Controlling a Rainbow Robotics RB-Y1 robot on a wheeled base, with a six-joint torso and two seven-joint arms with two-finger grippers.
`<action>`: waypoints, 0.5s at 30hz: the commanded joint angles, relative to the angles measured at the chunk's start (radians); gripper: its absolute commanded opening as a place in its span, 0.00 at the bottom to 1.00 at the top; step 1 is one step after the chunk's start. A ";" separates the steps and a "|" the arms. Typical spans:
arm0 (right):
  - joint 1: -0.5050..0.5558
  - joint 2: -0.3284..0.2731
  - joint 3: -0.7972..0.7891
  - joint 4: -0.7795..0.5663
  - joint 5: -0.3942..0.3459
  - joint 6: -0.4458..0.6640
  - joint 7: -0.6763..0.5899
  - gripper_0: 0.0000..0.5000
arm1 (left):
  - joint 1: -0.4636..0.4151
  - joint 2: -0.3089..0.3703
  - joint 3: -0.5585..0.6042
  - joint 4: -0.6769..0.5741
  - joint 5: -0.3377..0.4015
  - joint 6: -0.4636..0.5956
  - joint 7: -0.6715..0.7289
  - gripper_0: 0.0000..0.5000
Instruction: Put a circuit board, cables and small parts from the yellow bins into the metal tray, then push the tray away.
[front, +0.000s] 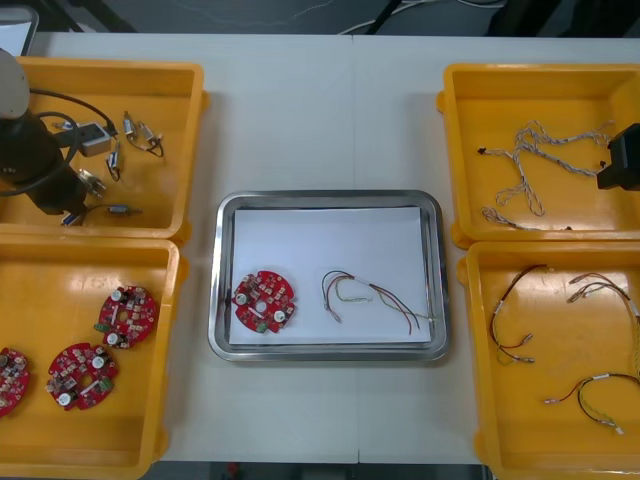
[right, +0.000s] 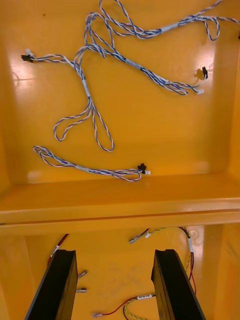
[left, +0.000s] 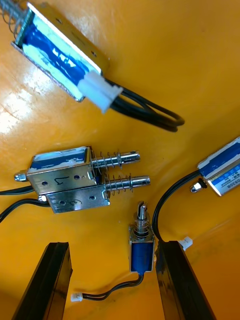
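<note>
My left gripper (left: 115, 282) is open, low in the far left yellow bin (front: 170, 75). A small metal part (left: 141, 245) with a black lead stands between its fingers, close to one finger (left: 182, 280). Two more small metal parts (left: 75, 185) lie side by side just beyond. The left arm (front: 35, 160) covers that bin's left half. My right gripper (right: 115, 287) is open and holds nothing, above the wall between the two right bins, with twisted blue and white cables (right: 95, 100) ahead. The metal tray (front: 330, 198) holds a red circuit board (front: 265, 299) and a red and yellow cable (front: 375, 292).
The near left bin (front: 150, 440) holds three red circuit boards (front: 127, 315). Red and yellow cables (front: 590, 385) lie in the near right bin (front: 480, 420). Blue and white cables (front: 545, 160) lie in the far right bin (front: 455, 120). Bare table lies beyond the tray.
</note>
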 joint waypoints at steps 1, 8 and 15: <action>-0.006 -0.041 -0.029 0.071 -0.003 0.004 0.019 0.88 | 0.023 0.003 0.024 -0.009 -0.013 0.008 0.070 1.00; -0.061 -0.041 -0.016 0.142 -0.008 0.004 0.048 0.88 | 0.036 0.003 0.024 -0.008 -0.025 -0.007 0.070 0.99; -0.126 -0.038 0.037 0.232 -0.003 -0.037 0.082 0.88 | 0.044 0.001 0.022 -0.009 -0.025 -0.009 0.070 0.86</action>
